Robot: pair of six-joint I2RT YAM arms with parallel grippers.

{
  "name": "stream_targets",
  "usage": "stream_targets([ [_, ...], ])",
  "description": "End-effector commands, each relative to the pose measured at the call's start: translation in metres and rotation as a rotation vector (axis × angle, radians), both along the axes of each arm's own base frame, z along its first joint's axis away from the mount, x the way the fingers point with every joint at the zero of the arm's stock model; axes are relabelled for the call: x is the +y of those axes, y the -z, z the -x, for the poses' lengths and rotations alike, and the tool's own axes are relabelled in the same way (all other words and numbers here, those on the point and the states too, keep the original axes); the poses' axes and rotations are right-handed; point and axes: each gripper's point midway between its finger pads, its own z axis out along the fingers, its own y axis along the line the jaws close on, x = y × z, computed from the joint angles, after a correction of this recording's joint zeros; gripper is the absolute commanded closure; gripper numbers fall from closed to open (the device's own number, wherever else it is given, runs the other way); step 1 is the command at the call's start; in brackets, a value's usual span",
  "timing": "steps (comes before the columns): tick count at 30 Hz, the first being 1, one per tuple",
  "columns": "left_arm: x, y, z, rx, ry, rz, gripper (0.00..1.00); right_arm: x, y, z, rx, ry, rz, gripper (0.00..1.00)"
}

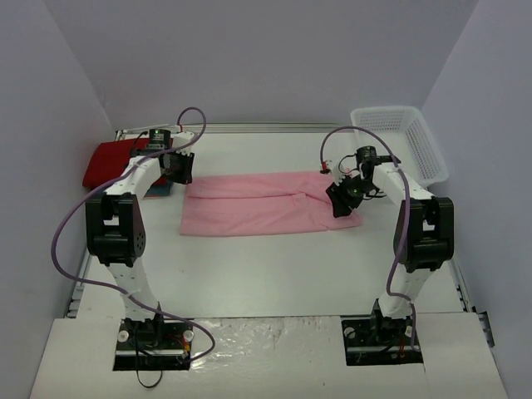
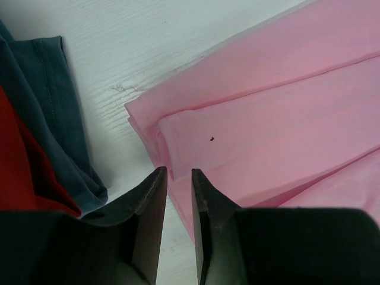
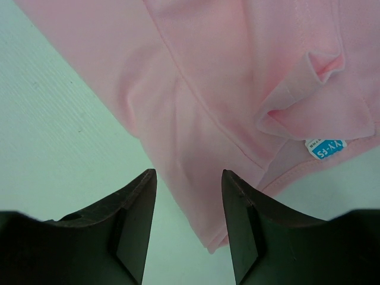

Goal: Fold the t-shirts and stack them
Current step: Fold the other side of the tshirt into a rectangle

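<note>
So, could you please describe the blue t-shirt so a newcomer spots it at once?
At the far left corner of the table, the red t-shirt lies by the wall. The blue t-shirt sits beneath it, only its edge showing towards the pink t-shirt; it is the only dark, greyish-blue cloth.

- I see a plain light pink t-shirt [image 1: 266, 204] (its label [image 3: 325, 148] blue and white).
- Plain bright red t-shirt [image 1: 106, 162] at ten o'clock.
- Plain teal-blue t-shirt [image 2: 41, 101].
- White mesh basket [image 1: 428, 154] at two o'clock.
</note>
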Motion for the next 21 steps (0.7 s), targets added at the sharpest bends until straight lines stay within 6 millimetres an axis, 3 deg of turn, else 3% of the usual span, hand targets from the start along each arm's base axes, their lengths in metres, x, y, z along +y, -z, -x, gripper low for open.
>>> stream_targets([
  [1,-0.001,-0.031,0.000,-0.071,0.002,-0.008,0.77,0.000,-0.018,0.006,-0.022,-0.035,0.010,0.56],
  [4,0.000,-0.031,0.000,-0.069,-0.002,-0.012,0.77,0.008,-0.030,-0.008,-0.031,-0.021,-0.034,0.56],
  [9,0.003,-0.032,-0.001,-0.072,-0.009,-0.017,0.77,0.028,-0.058,-0.047,-0.076,-0.005,-0.097,0.55],
  [15,0.002,-0.032,-0.002,-0.069,-0.013,-0.015,0.77,0.044,-0.039,-0.086,-0.050,0.008,-0.106,0.55],
  [21,0.005,-0.025,-0.001,-0.056,-0.015,-0.024,0.77,0.053,-0.009,-0.110,0.001,0.038,-0.113,0.55],
])
